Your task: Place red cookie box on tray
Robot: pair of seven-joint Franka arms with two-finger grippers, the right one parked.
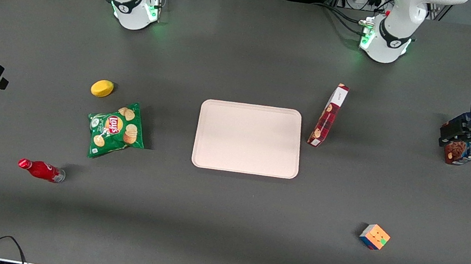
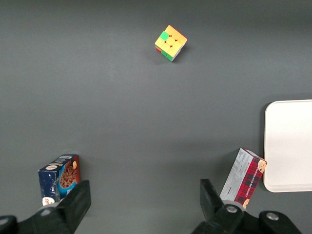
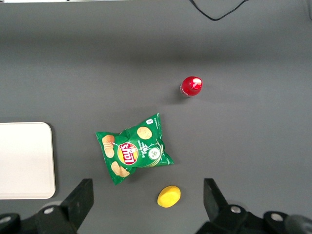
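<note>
1. Front view: we see the tray (image 1: 248, 138) mid-table with nothing on it. The red cookie box (image 1: 328, 115) stands on its narrow side at the tray's 2 o'clock, just beside it, apart. The gripper (image 1: 452, 138) sits far toward the working arm's end, beside the blue and brown cookie box (image 1: 460, 152). Cube (image 1: 374, 236) at the tray's 4 o'clock; chips bag (image 1: 116, 130), lemon (image 1: 102, 88) and red bottle (image 1: 41, 170) toward the parked arm's end.
2. Left wrist view: gripper (image 2: 144, 202) fingers (image 2: 78, 197) spread wide, nothing between them. The red cookie box (image 2: 243, 178) lies just beside one finger and near the tray (image 2: 290, 146); the blue and brown cookie box (image 2: 58, 178) by the other; cube (image 2: 170, 42) well apart.
3. Right wrist view: we see the chips bag (image 3: 132, 153), lemon (image 3: 168, 196), red bottle (image 3: 191, 86) and the tray (image 3: 24, 161) edge.
</note>
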